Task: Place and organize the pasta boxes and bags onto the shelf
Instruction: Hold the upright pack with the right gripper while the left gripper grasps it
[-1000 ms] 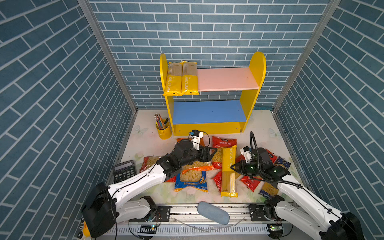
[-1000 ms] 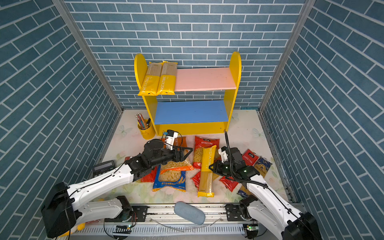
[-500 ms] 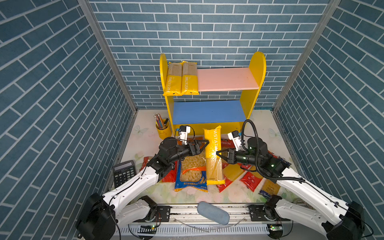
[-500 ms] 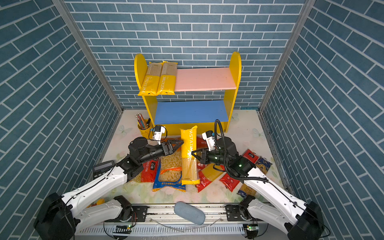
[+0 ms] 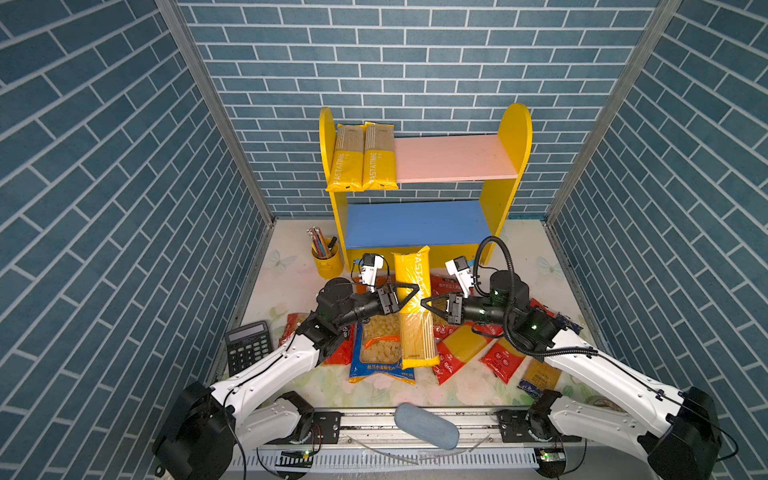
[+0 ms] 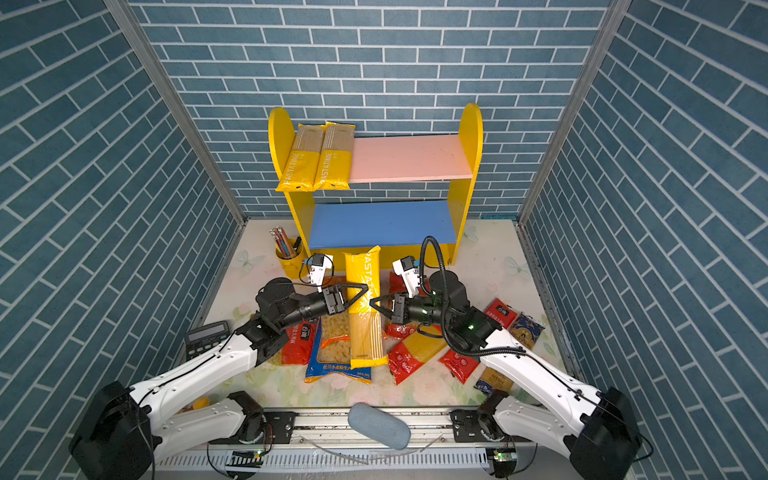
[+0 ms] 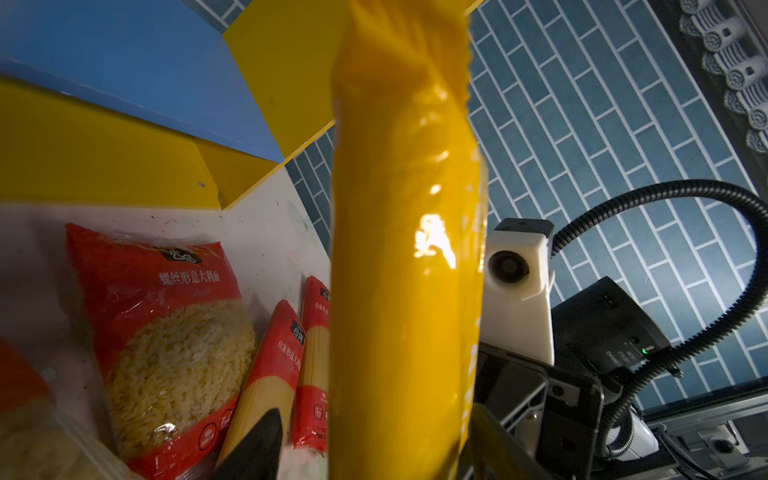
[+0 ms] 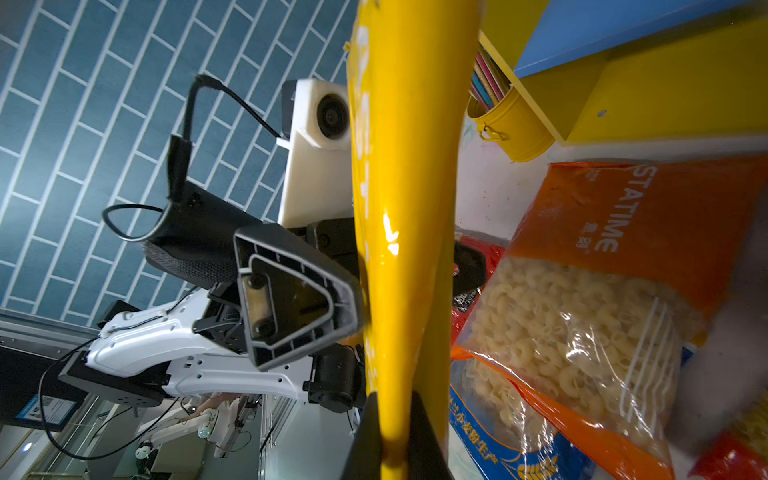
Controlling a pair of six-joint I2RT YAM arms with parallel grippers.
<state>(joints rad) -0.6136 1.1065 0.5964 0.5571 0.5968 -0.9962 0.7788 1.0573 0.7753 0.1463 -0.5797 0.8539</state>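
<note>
Top views both show a long, narrow, glossy yellow plastic spaghetti pack standing nearly upright in the air, in front of the small two-tier wooden shelf and above the pile on the floor. My right gripper is clenched on its right edge. My left gripper straddles it from the other side with the jaws spread.

Two matching yellow packs lie side by side at the left end of the pink upper board, their ends overhanging the front above the blue lower board. Under the held pack, a blue macaroni bag and red spaghetti packs lie on a white cloth printed with pale flowers. Blue brick-patterned walls close in three sides. A yellow metal pencil cup stands just beside the shelf's left panel, and a black calculator lies near the left wall.

Left wrist view: the pack fills the middle, its smooth film catching bright glare. One black finger of mine stands off its side with a gap showing, so this gripper is released. Beyond it, a red bag of small spiral pasta and two slim red packs lie near the shelf's yellow base.

Right wrist view: my two black fingertips pinch the pack's edge. The left gripper's ribbed triangular finger lies against its flat face. A clear-windowed orange macaroni bag lies beyond.
</note>
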